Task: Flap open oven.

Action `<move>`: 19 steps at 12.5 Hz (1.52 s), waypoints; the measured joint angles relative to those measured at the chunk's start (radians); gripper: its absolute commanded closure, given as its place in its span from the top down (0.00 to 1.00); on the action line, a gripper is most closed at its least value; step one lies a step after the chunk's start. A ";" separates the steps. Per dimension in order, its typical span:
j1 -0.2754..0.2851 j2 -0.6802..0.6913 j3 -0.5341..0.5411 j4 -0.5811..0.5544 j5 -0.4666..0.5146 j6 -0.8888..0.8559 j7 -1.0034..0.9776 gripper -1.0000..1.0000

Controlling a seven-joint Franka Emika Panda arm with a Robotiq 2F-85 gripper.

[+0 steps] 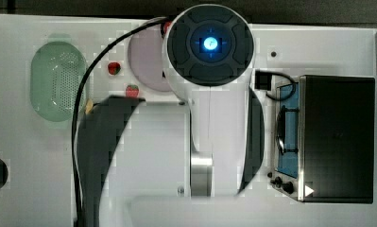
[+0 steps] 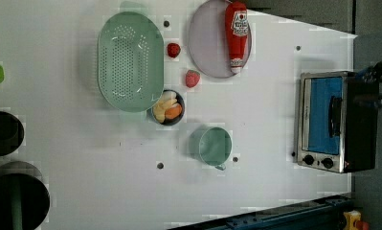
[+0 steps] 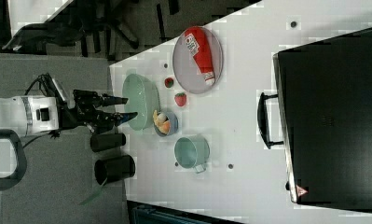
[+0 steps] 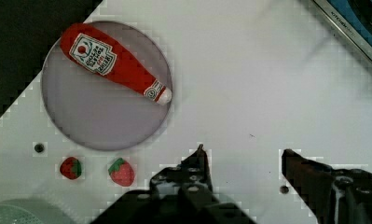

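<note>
Jaws stand apart with nothing between them. In the wrist view the gripper point(image 4: 243, 156) hangs above bare white table point(image 4: 249, 84), its two dark fingers point(image 4: 195, 170) separated by open tabletop; a ketchup bottle point(image 4: 113, 65) lies on a grey plate point(image 4: 104, 116), two strawberries point(image 4: 120, 171) sit beside the plate, and a corner of the oven point(image 4: 356, 23) is visible, well apart from the gripper. In the top view the arm's white body point(image 1: 214, 137) covers the table's middle; the oven sits at the top view's right, black top up, its blue glass door point(image 1: 288, 137) shut and facing the arm, bar handle point(image 1: 281, 130) in front of the glass, knobs point(image 1: 283, 183) at one end. A green colander point(image 1: 57, 80) lies at the top view's left. In the left view the oven stands at the left view's right, door shut, well apart from a green cup point(image 2: 211, 146), a bowl of food point(image 2: 168, 111), the colander and the plate with the bottle. In the right view the gripper is high above the table, seen at the right view's left, fingers spread and pointing toward the colander; the oven fills the right view's right side, its handle toward the cup and the bowl.
</note>
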 measured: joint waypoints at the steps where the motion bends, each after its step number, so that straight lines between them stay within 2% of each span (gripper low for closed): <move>1: 0.000 -0.098 -0.005 -0.115 -0.008 -0.093 0.025 0.79; 3: -0.001 -0.308 -0.019 -0.277 -0.025 -0.201 0.059 1.00; 4: -0.002 -0.391 -0.031 -0.313 -0.025 -0.199 0.072 1.00; 5: -0.002 -0.452 -0.042 -0.311 -0.024 -0.195 0.075 0.95; 7: -0.022 -0.508 -0.052 -0.268 -0.022 -0.186 0.076 0.70; 11: -0.036 -0.469 -0.062 -0.256 -0.022 -0.147 0.077 0.22; 12: -0.037 -0.442 -0.063 -0.260 -0.028 -0.128 0.077 0.18; 15: -0.033 -0.377 -0.090 -0.283 -0.038 -0.057 0.040 0.18; 19: -0.036 -0.324 -0.179 -0.361 -0.041 0.040 -0.272 0.18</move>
